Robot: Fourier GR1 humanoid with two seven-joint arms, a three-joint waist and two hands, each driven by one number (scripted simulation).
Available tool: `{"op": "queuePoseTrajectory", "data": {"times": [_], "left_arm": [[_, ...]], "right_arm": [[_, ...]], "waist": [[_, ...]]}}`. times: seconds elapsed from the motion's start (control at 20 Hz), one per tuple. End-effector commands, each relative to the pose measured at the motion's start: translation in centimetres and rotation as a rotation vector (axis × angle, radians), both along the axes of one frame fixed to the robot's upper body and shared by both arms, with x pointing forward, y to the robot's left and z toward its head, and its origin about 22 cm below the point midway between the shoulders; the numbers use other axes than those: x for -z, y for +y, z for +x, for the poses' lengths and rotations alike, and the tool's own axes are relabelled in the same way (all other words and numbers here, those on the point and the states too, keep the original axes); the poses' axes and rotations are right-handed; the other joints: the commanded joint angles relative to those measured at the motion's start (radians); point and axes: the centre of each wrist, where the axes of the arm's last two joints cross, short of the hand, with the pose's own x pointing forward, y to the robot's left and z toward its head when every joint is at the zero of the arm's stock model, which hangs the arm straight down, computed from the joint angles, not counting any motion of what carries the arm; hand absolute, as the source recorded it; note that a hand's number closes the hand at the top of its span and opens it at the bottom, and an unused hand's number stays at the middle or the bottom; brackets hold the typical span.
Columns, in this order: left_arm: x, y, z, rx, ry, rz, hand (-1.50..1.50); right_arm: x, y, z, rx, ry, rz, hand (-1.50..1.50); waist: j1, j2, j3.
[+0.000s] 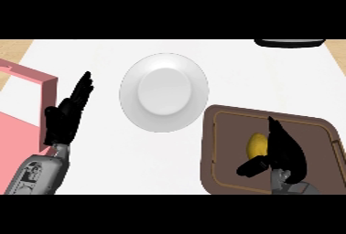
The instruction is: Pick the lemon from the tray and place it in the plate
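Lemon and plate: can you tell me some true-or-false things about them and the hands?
1. The lemon lies on the brown tray. True.
2. The lemon is on the white plate. False: the plate holds nothing.
3. The right hand is over the tray, right beside the lemon. True.
4. The left hand holds the lemon. False: it rests open at the left, fingers up.
5. The plate sits on the tray. False: it sits on the white counter, up and left of the tray.
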Motion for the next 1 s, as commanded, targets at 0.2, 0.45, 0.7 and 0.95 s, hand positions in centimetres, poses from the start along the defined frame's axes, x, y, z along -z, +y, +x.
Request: {"op": "queuePoseTrajectory", "data": {"times": [0.2, 0.45, 0.7, 0.95], "left_arm": [[-0.8, -1.0, 1.2, -0.006, 0.006, -0.011, 0.0], [0.1, 0.8, 0.2, 0.006, -0.004, -0.006, 0.0], [0.0, 0.0, -1.3, 0.003, 0.023, 0.009, 0.0], [-1.0, -0.2, 0.9, 0.019, -0.004, -0.013, 0.0]], "right_arm": [[-0.4, -1.6, 0.8, 0.069, 0.018, -0.108, 1.5], [1.9, -0.4, 0.5, 0.065, -0.003, -0.125, 1.5], [0.3, 1.1, -0.5, 0.078, -0.119, -0.171, 1.5], [-0.9, -5.2, 2.8, -0.31, -0.19, -0.179, 1.5]], "waist": [[-0.001, 0.0, 0.0], [0.002, 0.0, 0.0], [0.003, -0.001, 0.0], [0.011, 0.006, 0.002]]}}
